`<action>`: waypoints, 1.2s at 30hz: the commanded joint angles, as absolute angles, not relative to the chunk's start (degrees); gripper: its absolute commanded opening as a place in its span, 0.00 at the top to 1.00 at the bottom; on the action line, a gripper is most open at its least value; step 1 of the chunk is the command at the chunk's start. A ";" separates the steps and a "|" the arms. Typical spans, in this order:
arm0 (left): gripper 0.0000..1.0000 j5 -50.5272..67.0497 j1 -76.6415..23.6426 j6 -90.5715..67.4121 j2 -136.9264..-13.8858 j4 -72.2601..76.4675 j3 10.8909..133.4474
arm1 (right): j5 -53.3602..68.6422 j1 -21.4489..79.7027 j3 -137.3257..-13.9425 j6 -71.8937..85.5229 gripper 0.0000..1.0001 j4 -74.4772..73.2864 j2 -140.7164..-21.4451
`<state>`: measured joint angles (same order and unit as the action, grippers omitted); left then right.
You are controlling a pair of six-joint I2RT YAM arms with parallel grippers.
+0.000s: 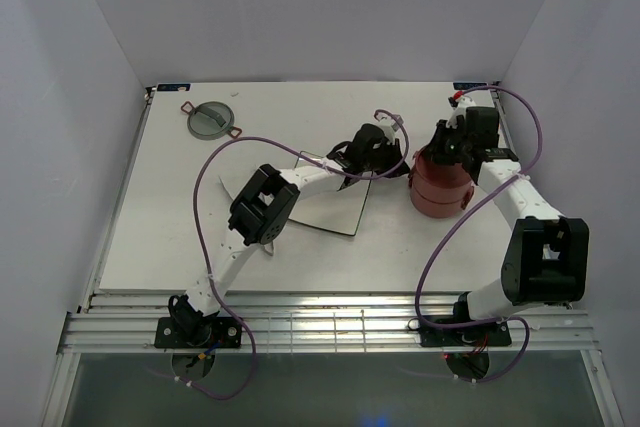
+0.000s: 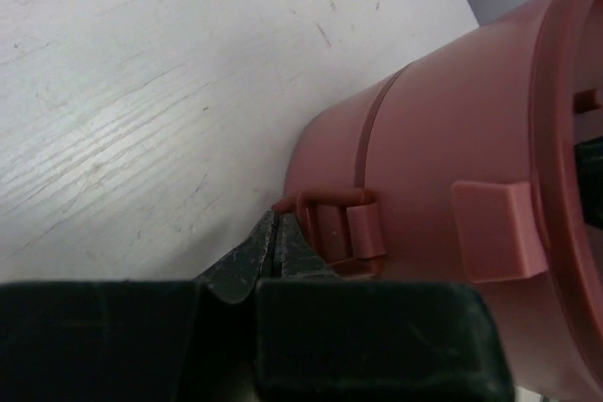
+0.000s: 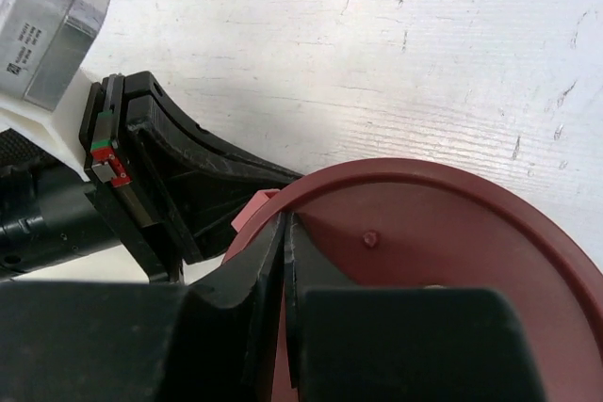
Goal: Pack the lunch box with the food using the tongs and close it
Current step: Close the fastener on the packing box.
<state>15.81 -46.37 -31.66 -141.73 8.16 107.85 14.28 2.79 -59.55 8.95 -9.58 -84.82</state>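
The lunch box [image 1: 440, 197] stands as a dusty-red stack at the right of the table, open on top. My left gripper [image 2: 276, 218] is shut, its tips against the small side handle [image 2: 339, 228] low on the lunch box wall [image 2: 452, 138]. My right gripper [image 3: 285, 218] is shut too, its tips resting on the left rim of the lunch box with nothing between them. From above, the left gripper [image 1: 398, 169] sits at the box's left side and the right gripper [image 1: 438, 155] over its top. Food and tongs are out of view.
A grey-green top lid [image 1: 210, 120] with small handles lies at the back left. A square plate [image 1: 335, 209] lies under the left arm, just left of the lunch box. The left gripper's black fingers [image 3: 217, 171] show beside the lunch box rim in the right wrist view.
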 commanded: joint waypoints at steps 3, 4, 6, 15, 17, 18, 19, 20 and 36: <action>1.00 12.49 -45.70 -27.78 -132.73 3.69 104.87 | 10.38 3.51 -58.53 8.35 0.92 -20.21 -87.28; 1.00 11.96 -45.62 -27.16 -132.19 3.78 104.33 | 9.94 3.43 -58.80 8.26 0.92 -20.74 -86.67; 1.00 10.64 -45.62 -26.55 -131.31 3.60 103.28 | 8.09 3.25 -59.33 8.35 0.92 -22.32 -84.65; 1.00 11.42 -45.53 -24.79 -131.66 3.52 104.32 | 0.26 1.14 -60.91 7.56 0.92 -30.49 -76.82; 1.00 11.60 -45.53 -24.00 -133.41 2.90 106.60 | 0.87 0.70 -60.21 6.68 0.92 -31.55 -75.77; 1.00 11.78 -45.53 -23.65 -133.94 2.90 107.13 | 1.23 0.70 -59.94 6.51 0.92 -31.73 -75.85; 1.00 11.78 -45.53 -23.47 -134.38 3.25 107.49 | 1.49 0.70 -59.07 6.33 0.92 -31.73 -76.55; 1.00 11.78 -45.53 -23.38 -134.91 4.82 107.32 | 2.02 0.70 -58.54 5.98 0.92 -31.64 -77.16; 1.00 17.36 -46.84 -26.36 -141.32 5.01 112.49 | 5.36 0.70 -53.79 5.45 0.92 -28.30 -80.59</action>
<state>12.51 -45.89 -24.51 -140.16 5.43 108.42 5.21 0.71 -57.49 6.83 -21.37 -77.01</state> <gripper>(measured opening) 0.053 0.078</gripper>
